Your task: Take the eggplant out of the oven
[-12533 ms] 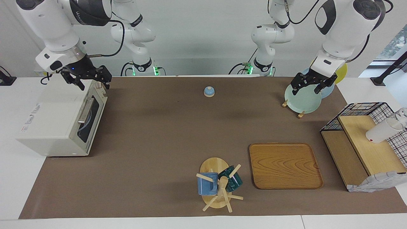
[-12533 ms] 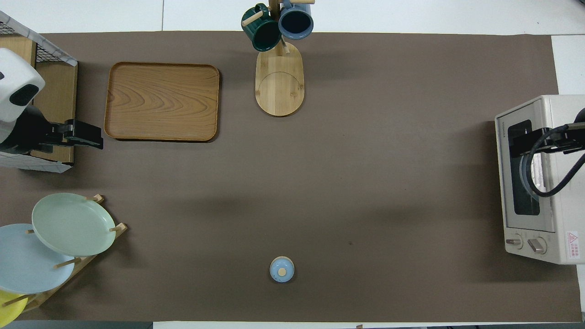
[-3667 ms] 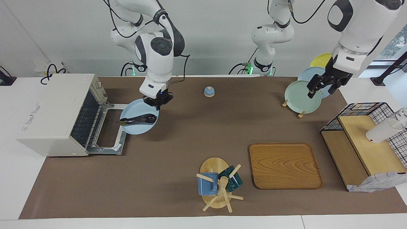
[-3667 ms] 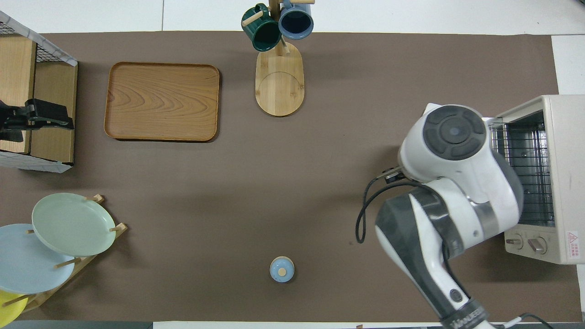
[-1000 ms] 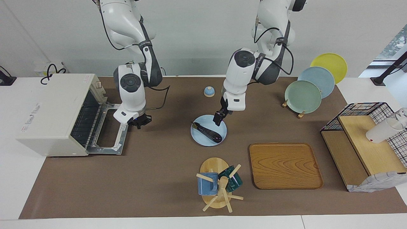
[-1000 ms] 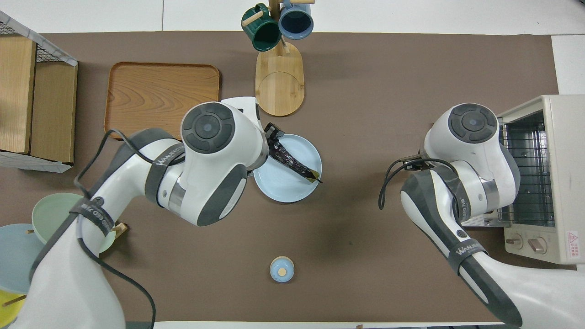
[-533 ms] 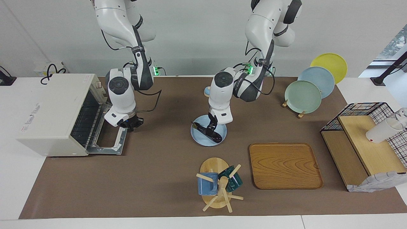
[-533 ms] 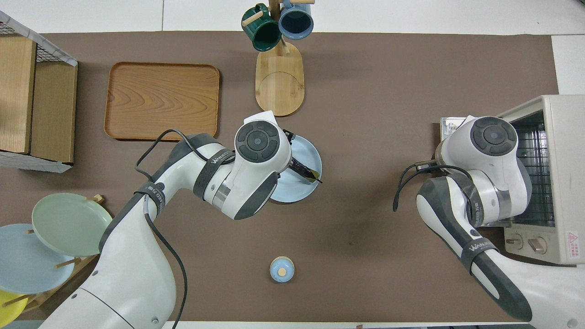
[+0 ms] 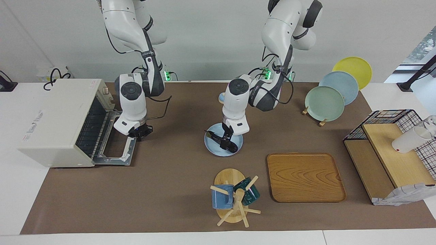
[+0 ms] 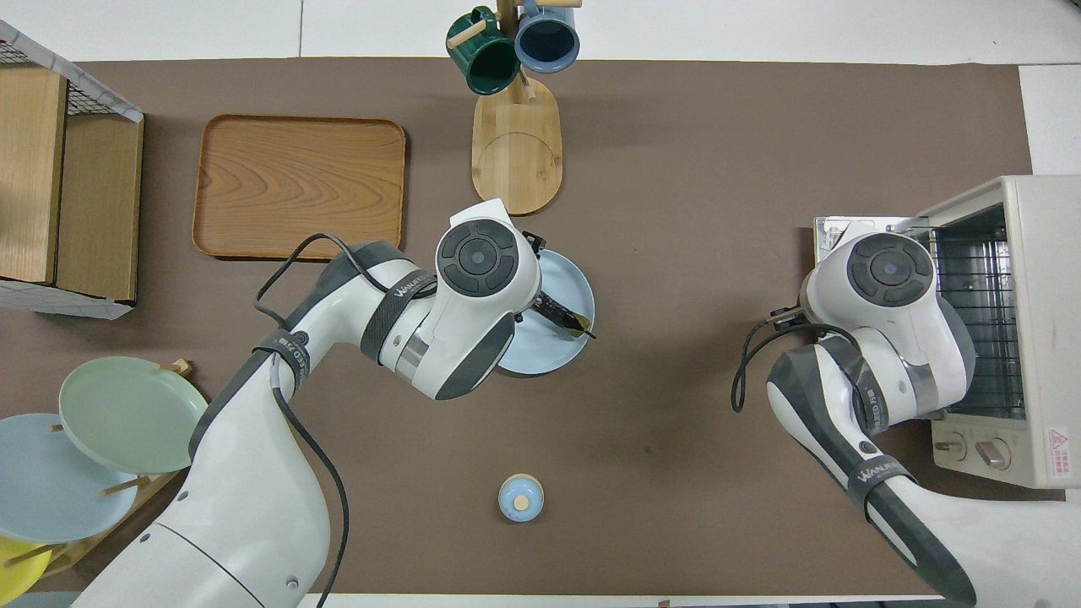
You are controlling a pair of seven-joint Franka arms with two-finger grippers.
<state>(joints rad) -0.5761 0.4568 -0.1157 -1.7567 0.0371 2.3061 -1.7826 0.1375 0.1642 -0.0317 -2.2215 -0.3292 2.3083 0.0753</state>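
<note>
The left tool is open over the eggplant on the plate. The right tool hovers over the oven door; whether it is apart cannot be told.

Glossy dark eggplant on smooth glazed plate — matt brown table cloth, wooden tray.

We see bright, even, diffuse light from above. Shadows on the brown mat are soft and faint, pooling under both arms and beside the oven. Daylight brightens the window at the frame's edge. Both views are sharp, without motion blur; the white tabletop is near overexposed.
</note>
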